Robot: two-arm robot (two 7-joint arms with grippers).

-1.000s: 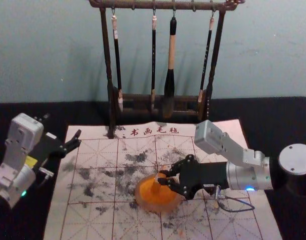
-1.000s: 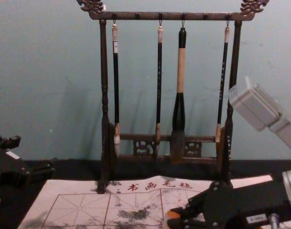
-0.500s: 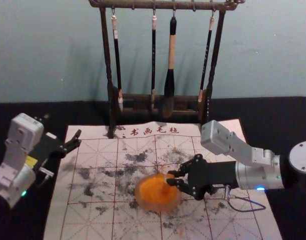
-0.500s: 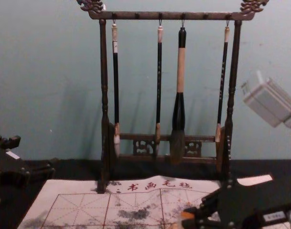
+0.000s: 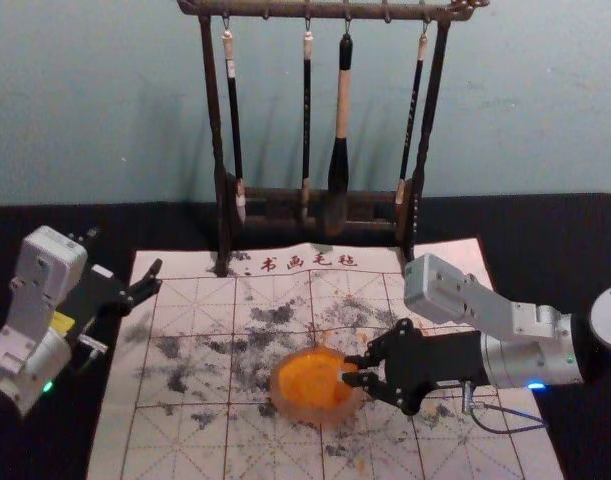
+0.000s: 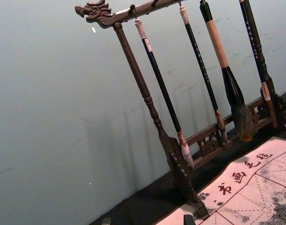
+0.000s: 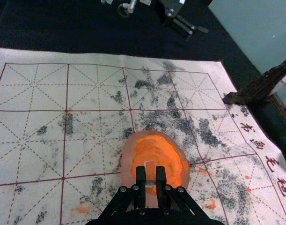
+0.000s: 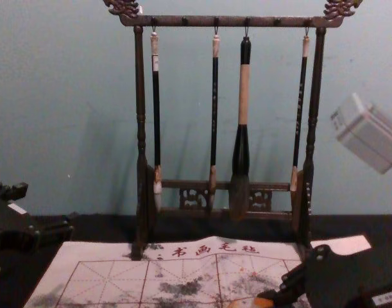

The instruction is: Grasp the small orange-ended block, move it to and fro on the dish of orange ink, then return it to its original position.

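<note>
Mat under dish, black cloth, wall

Counting one brush rack: two uprights, two carved end pieces. Carries four brushes in all, three slim plus one thick. Below, one dark surface. Then one paper-like mat, printed with four characters in a row. On it, one dish, with one patch of orange ink inside. One small block. Also two grippers in total: one left gripper, one right gripper. Two fingers on each, so four altogether. Two grey housings, one per arm. Behind everything, one wall.
</note>
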